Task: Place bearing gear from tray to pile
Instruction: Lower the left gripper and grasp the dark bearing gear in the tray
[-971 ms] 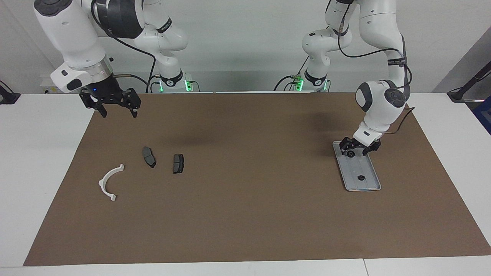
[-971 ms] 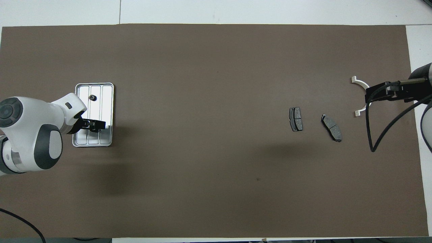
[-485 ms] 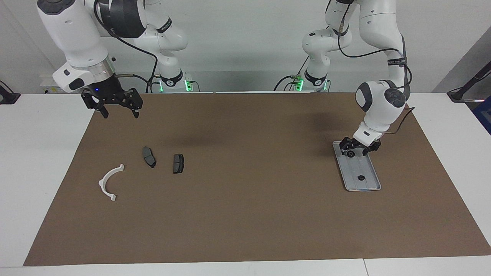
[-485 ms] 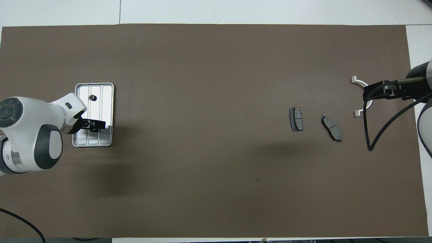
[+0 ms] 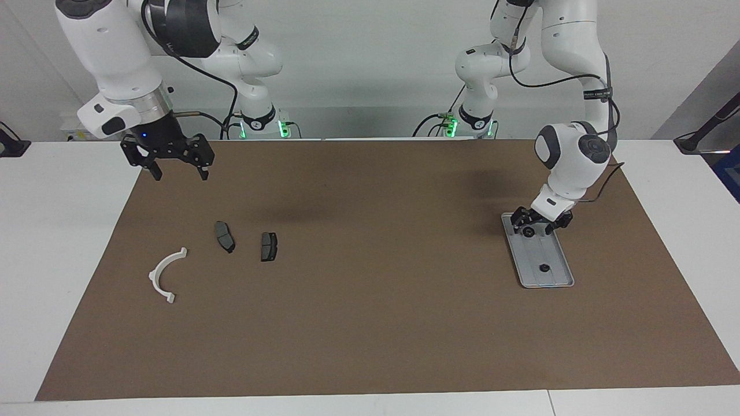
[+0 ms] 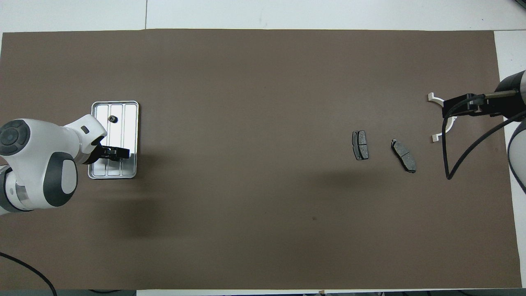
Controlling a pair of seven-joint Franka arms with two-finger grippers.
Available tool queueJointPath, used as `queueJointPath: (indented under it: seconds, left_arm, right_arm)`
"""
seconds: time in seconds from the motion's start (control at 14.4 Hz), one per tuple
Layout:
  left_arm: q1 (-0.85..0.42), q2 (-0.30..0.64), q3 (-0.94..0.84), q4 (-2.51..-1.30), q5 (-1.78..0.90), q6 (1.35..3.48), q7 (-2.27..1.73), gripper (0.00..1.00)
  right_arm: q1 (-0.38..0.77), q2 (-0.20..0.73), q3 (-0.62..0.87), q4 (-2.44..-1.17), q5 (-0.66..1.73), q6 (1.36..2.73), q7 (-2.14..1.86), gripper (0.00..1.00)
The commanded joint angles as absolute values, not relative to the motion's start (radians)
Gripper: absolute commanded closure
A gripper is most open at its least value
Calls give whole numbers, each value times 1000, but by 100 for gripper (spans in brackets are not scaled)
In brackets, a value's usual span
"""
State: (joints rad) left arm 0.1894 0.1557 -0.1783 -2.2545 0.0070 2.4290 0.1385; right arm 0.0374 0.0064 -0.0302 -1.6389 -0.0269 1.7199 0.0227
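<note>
While the right hand [image 5: 176, 166] waits, spread wide, above the brown surface [image 5: 370, 323] near the pile [image 5: 222, 248], the left hand [image 5: 539, 224] sits low in the tray [image 5: 552, 276] at its end nearer the robots, wide open by a small dark gear [image 5: 528, 232]. This looks like the pickup step. A second gear [image 5: 543, 268] lies at the tray's other end. There is no lift yet, and no carry to the pile.
</note>
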Motion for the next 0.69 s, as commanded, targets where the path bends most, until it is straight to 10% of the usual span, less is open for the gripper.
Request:
queueJointPath:
  seconds: [0.0, 0.21, 0.55, 0.62]
  left_arm:
    - [198, 161, -179, -2270, -3, 2468, 150, 0]
    - [198, 161, -179, -2281, -3, 2480, 150, 17]
    - [187, 160, -178, -2273, -3, 2450, 147, 100]
    - [187, 158, -178, -2266, -3, 2429, 147, 100]
  right_arm:
    - [38, -12, -25, -1671, -20, 1772, 78, 0]
    - [38, -12, -25, -1672, -20, 1773, 75, 0]
    - [58, -18, -20, -1695, -20, 1773, 77, 0]
    - [57, -20, -20, -1697, -20, 1773, 74, 0]
